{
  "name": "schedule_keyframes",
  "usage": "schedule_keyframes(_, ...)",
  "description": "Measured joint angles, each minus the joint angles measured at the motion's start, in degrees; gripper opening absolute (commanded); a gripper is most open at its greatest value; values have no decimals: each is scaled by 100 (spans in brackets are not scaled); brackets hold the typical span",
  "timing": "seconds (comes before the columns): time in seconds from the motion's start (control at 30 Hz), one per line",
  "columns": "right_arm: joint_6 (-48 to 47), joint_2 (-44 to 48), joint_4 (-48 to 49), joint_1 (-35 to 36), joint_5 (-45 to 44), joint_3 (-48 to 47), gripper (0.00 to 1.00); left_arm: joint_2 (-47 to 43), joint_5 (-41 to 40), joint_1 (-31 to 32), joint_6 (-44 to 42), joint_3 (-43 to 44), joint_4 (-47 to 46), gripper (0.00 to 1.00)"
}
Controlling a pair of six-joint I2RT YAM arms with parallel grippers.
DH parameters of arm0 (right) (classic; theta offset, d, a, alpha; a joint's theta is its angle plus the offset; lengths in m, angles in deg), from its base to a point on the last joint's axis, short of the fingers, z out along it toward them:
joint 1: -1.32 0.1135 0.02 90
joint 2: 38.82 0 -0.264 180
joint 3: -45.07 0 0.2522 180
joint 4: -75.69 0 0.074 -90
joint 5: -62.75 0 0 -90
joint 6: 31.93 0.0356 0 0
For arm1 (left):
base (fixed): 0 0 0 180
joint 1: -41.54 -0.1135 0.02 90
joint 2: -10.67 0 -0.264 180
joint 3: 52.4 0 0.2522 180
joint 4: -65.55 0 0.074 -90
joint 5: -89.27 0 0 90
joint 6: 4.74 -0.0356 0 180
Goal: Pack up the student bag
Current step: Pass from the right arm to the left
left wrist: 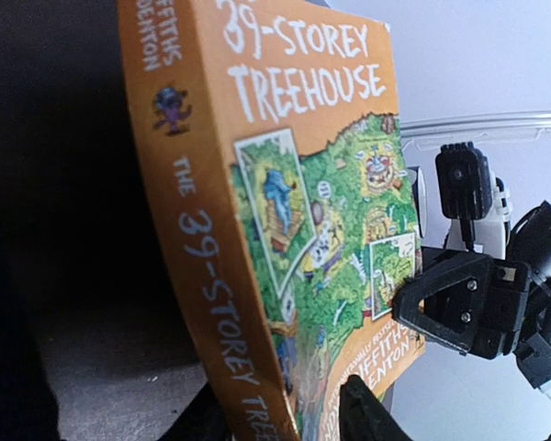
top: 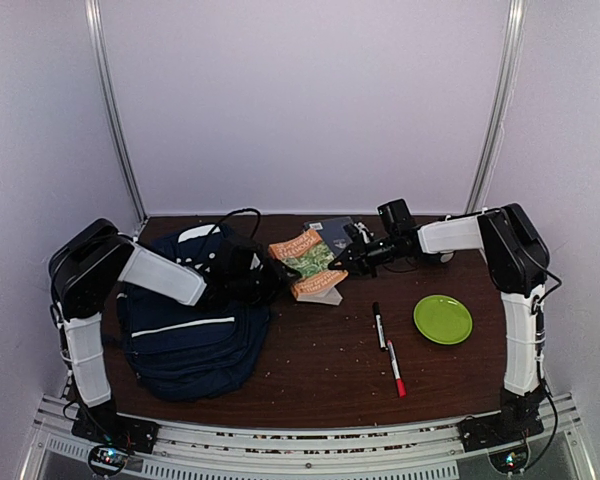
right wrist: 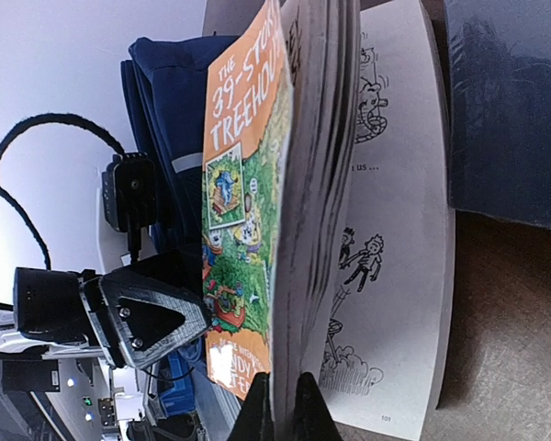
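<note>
The student bag [top: 185,335] is the biggest thing here. It lies flat at about 8 o'clock on the brown surface [top: 320,365], just in front of the left arm. I think it is put there so that this arm can reach its mouth, but I cannot see if it is open.

Next in size is the orange book [top: 305,258], lifted off the surface near the centre, a little toward 12 o'clock, between the two arms. The right fingers [right wrist: 305,413] are closed tight on its lower edge and pinch the cover and at most some of the pages, so the other leaves hang loose. The left fingers [right wrist: 151,317] stand just beside the front cover, on the bag's side; whether they grip it, I cannot tell. To me this looks like a handing-over toward the bag.

A dark book [top: 330,230] lies behind it at 12 o'clock. The green plate [top: 442,319] waits at 3 o'clock. A black pen [top: 379,325] and a red-tipped pen [top: 395,368] lie at about 5 o'clock, probably the next things to pack.
</note>
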Motion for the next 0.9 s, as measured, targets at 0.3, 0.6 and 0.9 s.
schedule_keyframes(0.3, -173, -22, -203, -4, -164, -9, 3, 442, 251, 0, 173, 404, -216, 25)
schedule_keyframes(0.6, -345, -20, -396, -31, -197, -22, 56, 297, 247, 7, 243, 254, -472, 0)
schedule_keyframes(0.9, -1088, 699, -804, -52, -197, -17, 78, -791, 772, 15, -595, 81, -501, 0)
